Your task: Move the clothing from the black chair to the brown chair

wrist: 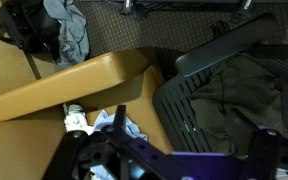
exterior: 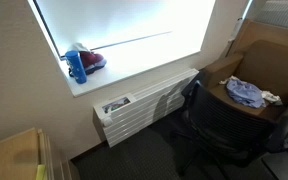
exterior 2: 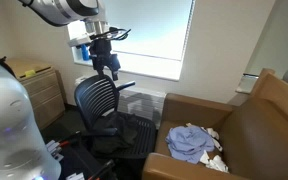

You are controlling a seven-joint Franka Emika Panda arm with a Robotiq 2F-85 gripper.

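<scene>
Tool: black two-finger tool (exterior 2: 109,65) is hovering spread, empty, over black mesh chair (exterior 2: 96,100).
Clothing: crumpled pale-blue clothing (exterior 2: 189,142) is lying at its 4 o'clock on brown leather armchair (exterior 2: 269,110).
Room: chairs are standing just beside each other.

In an exterior view, a bright window (exterior: 124,25) fills twelve o'clock. On its sill (exterior: 134,74), toward ten o'clock, a blue bottle (exterior: 77,66) touches a red object (exterior: 93,60). A white radiator (exterior: 149,100) sits at centre. At four o'clock stands a black chair (exterior: 219,125). At three o'clock, a brown chair (exterior: 272,45) holds crumpled bluish clothing (exterior: 246,92). Pale wooden furniture (exterior: 14,155) occupies eight o'clock.
</scene>
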